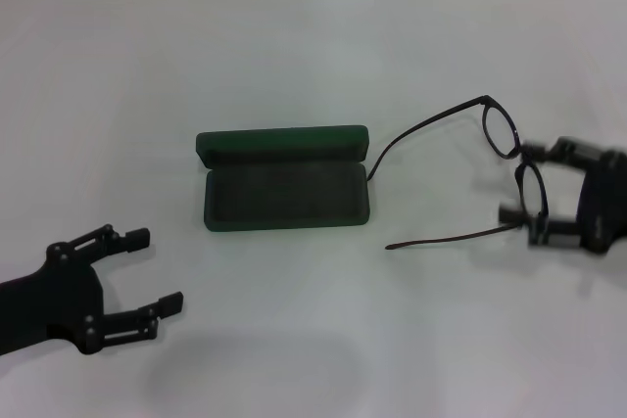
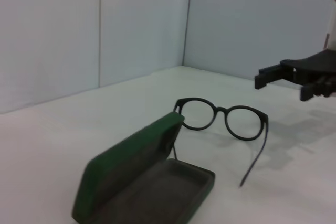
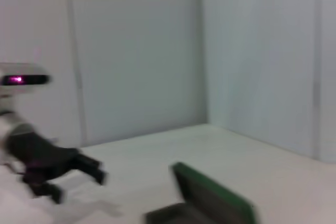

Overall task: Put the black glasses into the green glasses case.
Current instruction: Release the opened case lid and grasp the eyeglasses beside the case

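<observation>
The green glasses case (image 1: 284, 183) lies open at the middle of the white table, its lid (image 1: 282, 145) standing at the far side and its dark lining empty. It also shows in the left wrist view (image 2: 142, 182) and the right wrist view (image 3: 212, 199). The black glasses (image 1: 502, 129) stand on the table to the right of the case, arms unfolded and pointing left toward it, and show in the left wrist view (image 2: 226, 116). My right gripper (image 1: 517, 183) is open at the glasses' front, its fingers in the air above them, around nothing. My left gripper (image 1: 147, 271) is open and empty at the near left.
The white table (image 1: 294, 46) runs back to a pale wall. The right gripper (image 2: 281, 85) shows behind the glasses in the left wrist view. The left gripper (image 3: 58, 163) shows far off in the right wrist view.
</observation>
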Tool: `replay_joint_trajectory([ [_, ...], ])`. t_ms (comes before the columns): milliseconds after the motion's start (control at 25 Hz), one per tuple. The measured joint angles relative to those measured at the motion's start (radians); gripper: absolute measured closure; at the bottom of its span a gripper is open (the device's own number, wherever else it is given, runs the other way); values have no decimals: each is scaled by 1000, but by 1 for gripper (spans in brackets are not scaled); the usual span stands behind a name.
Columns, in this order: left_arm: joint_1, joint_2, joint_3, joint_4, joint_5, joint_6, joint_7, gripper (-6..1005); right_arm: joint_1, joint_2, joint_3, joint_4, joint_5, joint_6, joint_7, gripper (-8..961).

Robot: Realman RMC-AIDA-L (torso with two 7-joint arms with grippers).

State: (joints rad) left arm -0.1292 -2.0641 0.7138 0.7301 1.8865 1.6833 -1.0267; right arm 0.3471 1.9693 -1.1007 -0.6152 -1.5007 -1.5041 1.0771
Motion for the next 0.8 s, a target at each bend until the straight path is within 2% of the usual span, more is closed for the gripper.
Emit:
replay_joint_trajectory([
  [120,-4,-4,-3,0,0,3,0,111,13,-16,0,-115,-33,70,183,85],
  [240,-8,-6,-2,0,2,3,1,111,63,-41,4,-218,-133,100,417,85],
  [320,-8,-6,-2,-1,2,3,1,111,121,-64,21,-264,-244,105,619,85],
  [520,-15,-6,-2,-2,2,4,0,112,257,-111,42,-297,-493,66,983,85],
  [640,-24,-7,-2,-3,2,4,0,112,323,-122,43,-300,-629,21,1138,85],
  [800,-37,-8,-1,-9,2,4,-2,111,415,-116,43,-289,-825,-27,1345,85],
])
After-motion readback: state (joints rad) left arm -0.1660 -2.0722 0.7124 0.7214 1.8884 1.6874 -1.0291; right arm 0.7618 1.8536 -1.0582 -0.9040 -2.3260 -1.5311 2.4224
